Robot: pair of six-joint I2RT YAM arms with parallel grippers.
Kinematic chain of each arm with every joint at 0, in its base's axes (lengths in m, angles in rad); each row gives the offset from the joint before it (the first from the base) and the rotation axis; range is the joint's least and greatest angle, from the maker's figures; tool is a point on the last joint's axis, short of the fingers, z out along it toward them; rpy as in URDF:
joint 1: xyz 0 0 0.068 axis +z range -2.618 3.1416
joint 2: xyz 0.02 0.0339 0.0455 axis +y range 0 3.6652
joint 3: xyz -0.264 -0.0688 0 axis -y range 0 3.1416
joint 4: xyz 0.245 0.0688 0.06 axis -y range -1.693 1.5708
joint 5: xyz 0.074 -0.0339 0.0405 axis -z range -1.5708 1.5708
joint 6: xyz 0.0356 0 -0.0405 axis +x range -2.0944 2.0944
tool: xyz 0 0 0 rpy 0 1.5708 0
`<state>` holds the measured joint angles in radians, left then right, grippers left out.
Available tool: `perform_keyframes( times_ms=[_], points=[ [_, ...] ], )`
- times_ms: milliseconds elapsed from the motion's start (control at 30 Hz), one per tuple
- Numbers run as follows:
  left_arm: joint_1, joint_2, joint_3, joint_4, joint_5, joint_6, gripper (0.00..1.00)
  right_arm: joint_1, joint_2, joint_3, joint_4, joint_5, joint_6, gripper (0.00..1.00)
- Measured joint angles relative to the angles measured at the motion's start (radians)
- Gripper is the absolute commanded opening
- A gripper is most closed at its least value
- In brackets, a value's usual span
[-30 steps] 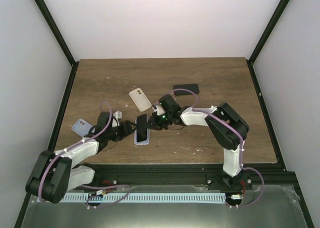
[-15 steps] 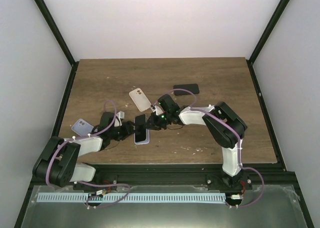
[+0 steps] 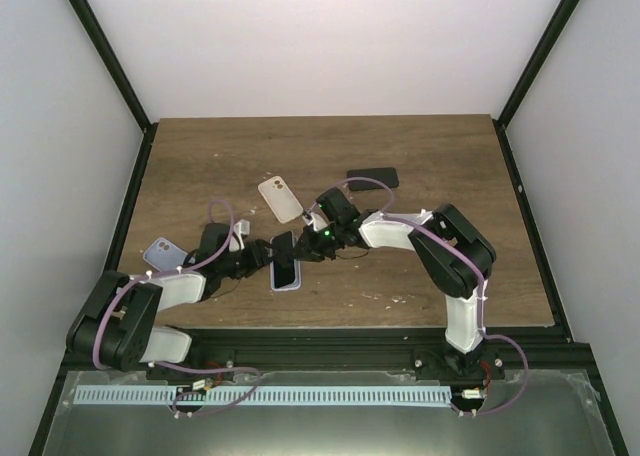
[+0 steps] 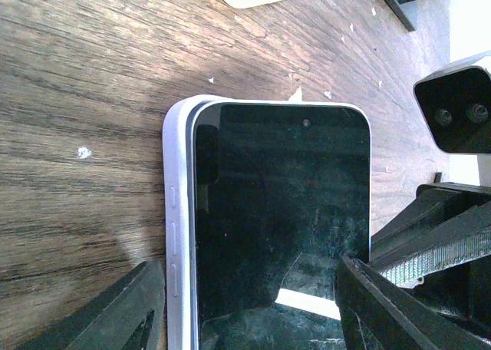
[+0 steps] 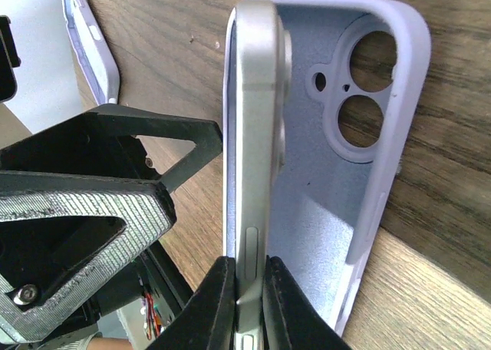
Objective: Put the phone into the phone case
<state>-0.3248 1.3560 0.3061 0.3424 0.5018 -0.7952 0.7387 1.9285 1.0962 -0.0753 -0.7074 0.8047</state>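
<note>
While one case (image 5: 360, 135) awaits one phone (image 5: 257, 97), others (image 3: 280, 198) lie; perhaps three.

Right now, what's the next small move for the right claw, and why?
Probably swing the phone down flat. The right claw, shut on the phone, holds it on edge: one long side sits at the wall of the case, whose inside lies bare. The left claw flanks the case end; whether it grips is unclear.
</note>
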Motion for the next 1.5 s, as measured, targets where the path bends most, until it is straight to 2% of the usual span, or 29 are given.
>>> perform_keyframes(
  times_ms=[267,500,900,1167,1333,1500],
  points=[
    [0.0,0.025,0.0,0.01,0.003,-0.001,0.63,-0.003,0.014,0.006,0.002,-0.005,0.004,0.08],
    [0.009,0.068,-0.014,0.097,0.042,-0.033,0.61,-0.003,0.027,0.005,0.024,-0.013,0.018,0.13],
    [0.01,0.097,-0.035,0.163,0.072,-0.074,0.53,0.0,0.019,0.001,-0.015,0.098,-0.035,0.32],
    [0.005,0.119,-0.041,0.187,0.108,-0.092,0.48,-0.003,-0.037,-0.003,-0.078,0.19,-0.09,0.28],
    [0.004,0.122,-0.041,0.188,0.111,-0.092,0.47,-0.003,-0.042,-0.004,-0.109,0.219,-0.116,0.29],
    [0.002,0.128,-0.039,0.187,0.117,-0.091,0.45,-0.003,-0.048,-0.004,-0.124,0.241,-0.143,0.2]
  ],
)
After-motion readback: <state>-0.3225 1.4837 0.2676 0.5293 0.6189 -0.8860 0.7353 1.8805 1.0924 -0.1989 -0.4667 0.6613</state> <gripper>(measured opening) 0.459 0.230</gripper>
